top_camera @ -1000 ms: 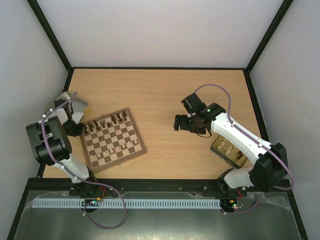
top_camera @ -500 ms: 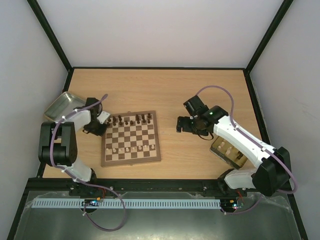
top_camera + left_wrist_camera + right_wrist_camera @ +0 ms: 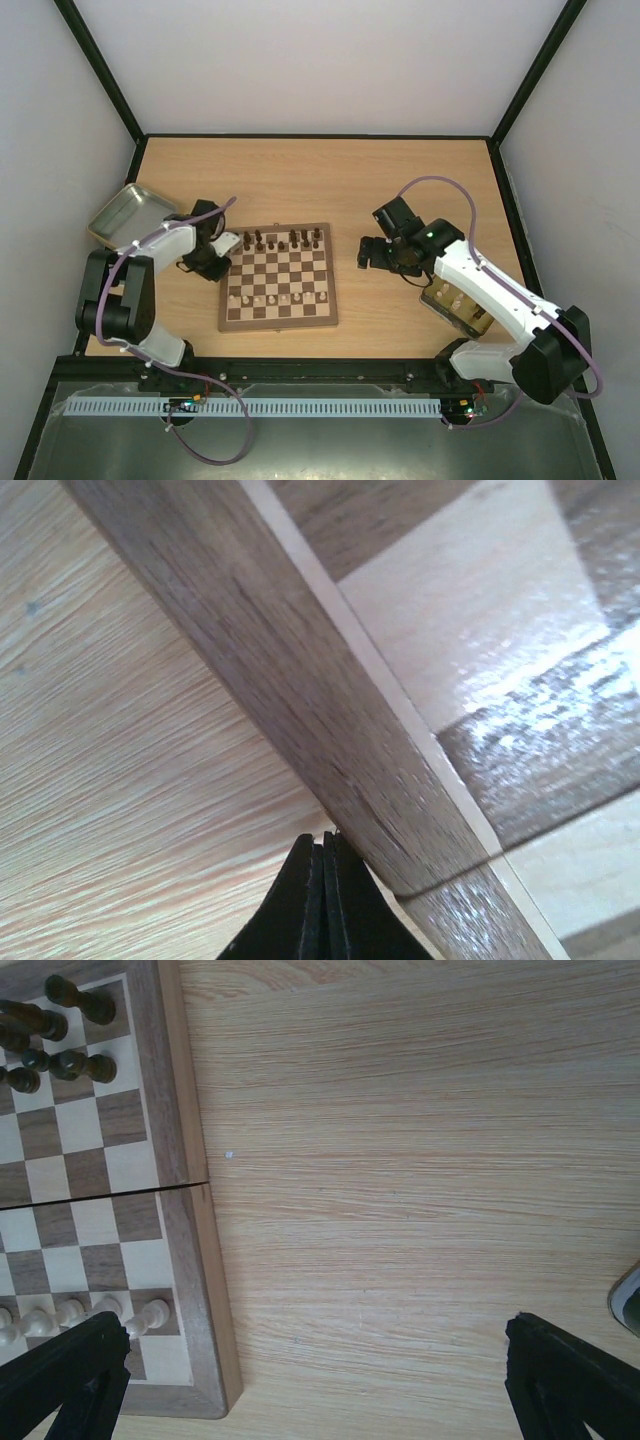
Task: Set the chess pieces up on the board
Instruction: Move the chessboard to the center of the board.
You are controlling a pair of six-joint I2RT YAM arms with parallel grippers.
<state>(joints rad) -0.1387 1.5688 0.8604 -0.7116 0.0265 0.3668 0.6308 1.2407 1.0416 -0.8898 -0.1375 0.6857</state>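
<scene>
Two arms flank the board, one claw pinched, one spread wide
From above, the board (image 3: 280, 280) lies flat on the table (image 3: 300, 180) between the arms, with dark pieces (image 3: 285, 239) along its far edge and pale pieces (image 3: 275, 298) in the near rows; the left claw (image 3: 230, 248) sits at the middle of the board's left side, the right claw (image 3: 368, 252) just off its right side, a metal tray (image 3: 125, 210) at far left and a second tray (image 3: 455, 300) partly under the right arm. The left wrist view shows the left claw (image 3: 322, 855) closed on nothing, its tips against the brown rim of the board (image 3: 300, 700). The right wrist view shows the right claw (image 3: 318, 1370) fully open and empty over the table, the board's edge with dark pieces (image 3: 60, 1035) and pale pieces (image 3: 110, 1312) at left
</scene>
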